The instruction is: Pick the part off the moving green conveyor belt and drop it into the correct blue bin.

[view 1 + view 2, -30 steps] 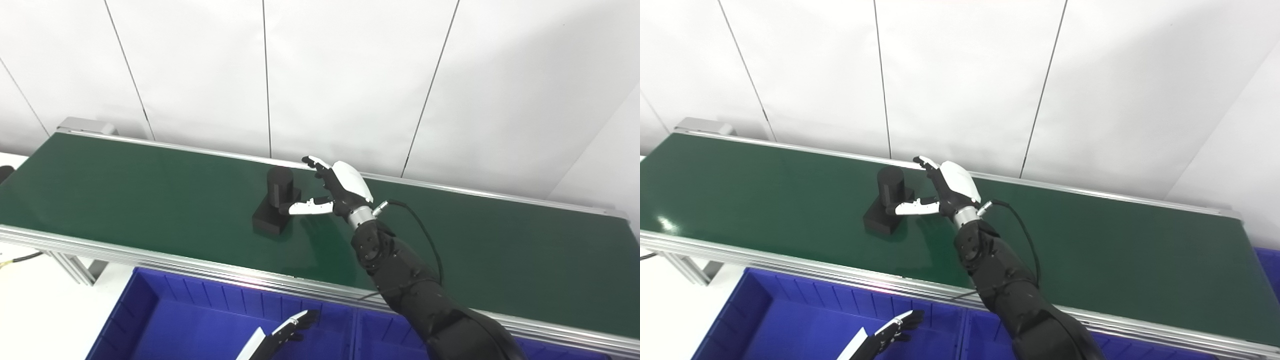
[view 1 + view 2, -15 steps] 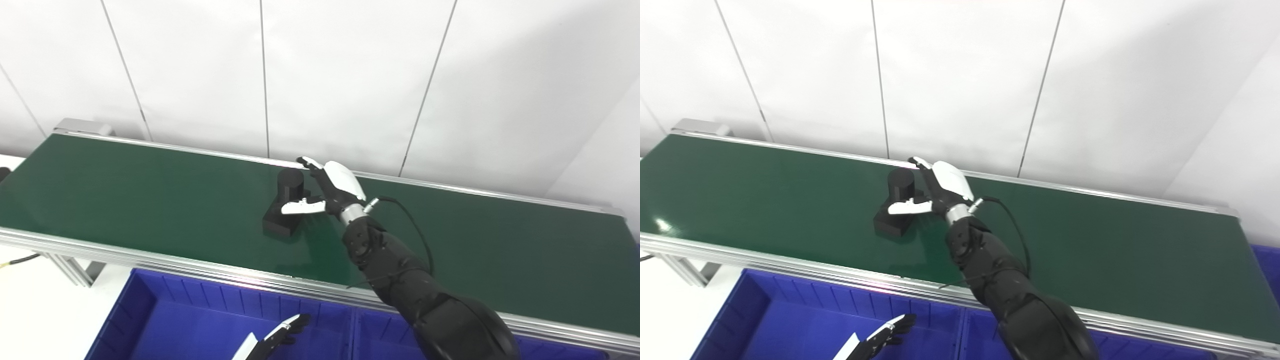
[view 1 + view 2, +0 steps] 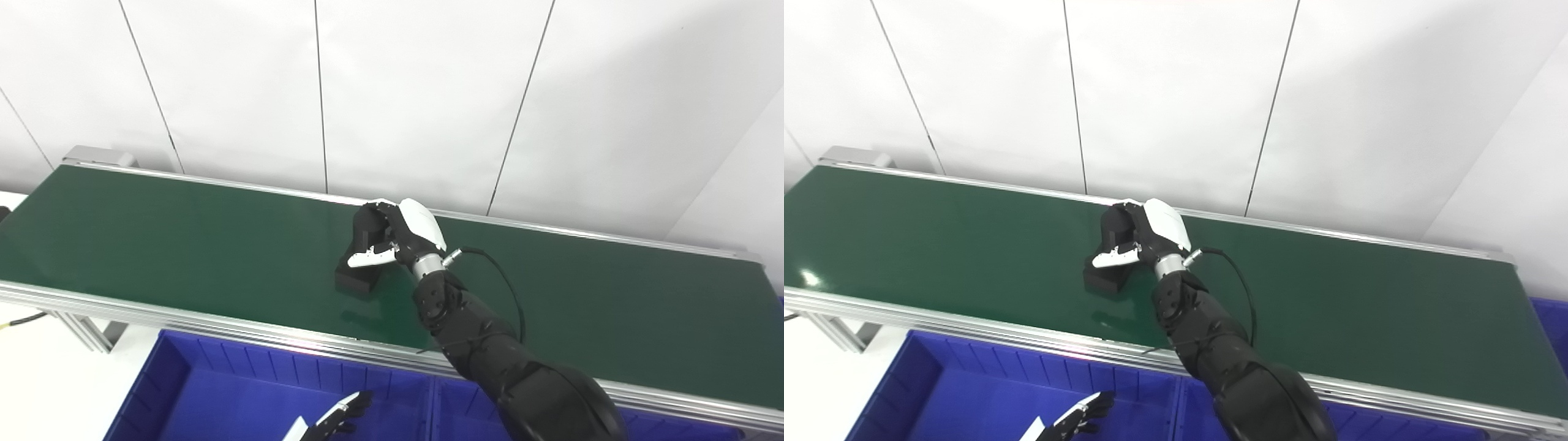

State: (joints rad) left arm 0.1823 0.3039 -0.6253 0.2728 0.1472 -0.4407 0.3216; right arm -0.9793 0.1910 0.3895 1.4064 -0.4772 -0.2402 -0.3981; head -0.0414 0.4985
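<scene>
A black part (image 3: 357, 277), a cylinder standing on a block base, sits on the green conveyor belt (image 3: 184, 245) near its middle. My right hand (image 3: 401, 234) reaches over the belt and is wrapped around the cylinder, fingers behind it and thumb in front. The part's base still looks to rest on the belt. My left hand (image 3: 334, 419) shows only its fingertips at the bottom edge, over the left blue bin (image 3: 245, 392), fingers apart and holding nothing.
A second blue bin (image 3: 1213, 416) adjoins the first on the right, below the belt's aluminium front rail (image 3: 214, 324). A corner of another blue bin (image 3: 1552, 318) shows at the far right. White wall panels stand behind the belt.
The part rode the belt to the right into my right hand, and the fingers and thumb closed around its cylinder. The left hand sank lower in view.
</scene>
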